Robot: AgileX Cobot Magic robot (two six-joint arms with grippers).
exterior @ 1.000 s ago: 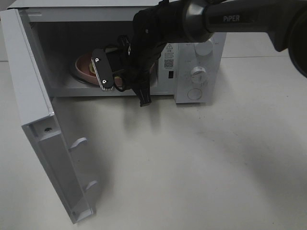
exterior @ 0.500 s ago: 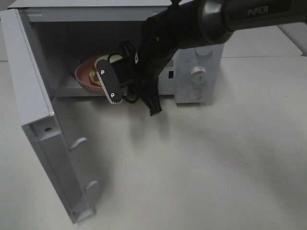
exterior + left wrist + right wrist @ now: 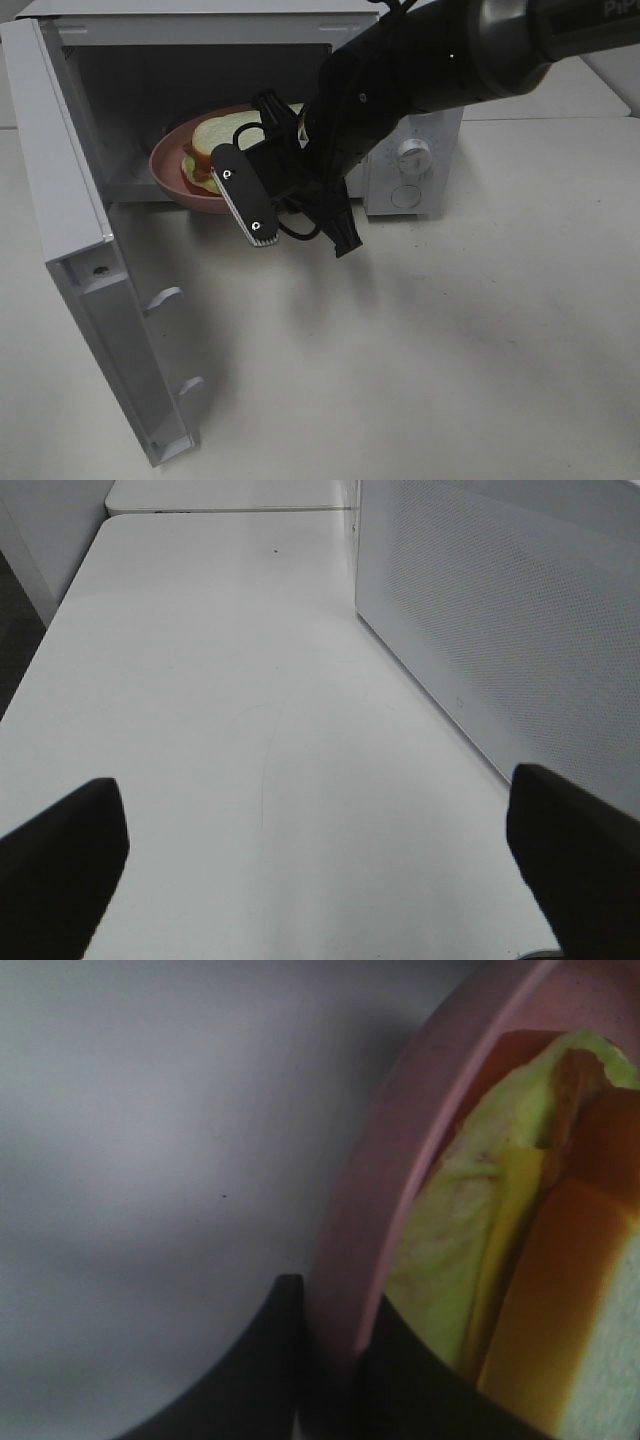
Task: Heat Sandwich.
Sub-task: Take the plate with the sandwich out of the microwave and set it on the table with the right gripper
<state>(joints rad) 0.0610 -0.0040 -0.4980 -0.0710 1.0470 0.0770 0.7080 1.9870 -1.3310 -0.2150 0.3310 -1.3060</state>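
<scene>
Over the last second we see the pink plate slide outward: it sat deep in the microwave cavity behind the arm, and now its front rim overhangs the cavity's front lip, with the sandwich plainly showing on top. The right gripper has backed away from the cavity with it. We judge this as the plate being drawn out, so either the heating is over and we are at the retrieval end of the task, or the placement is being redone; these views alone do not tell us which.

The right gripper pinches the plate's rim: in the right wrist view the dark fingers stand pressed on either side of the pink edge, with lettuce and orange filling just inside it. The left gripper hangs spread wide over bare table beside the dotted outer face of the microwave's open door, holding nothing.

The sandwich lies flat on the plate, still within the doorway. Its long axis seems to run across the opening, roughly left to right in the high view, though the arm covers its right end, so we cannot fix that firmly. The door stands fully open.
</scene>
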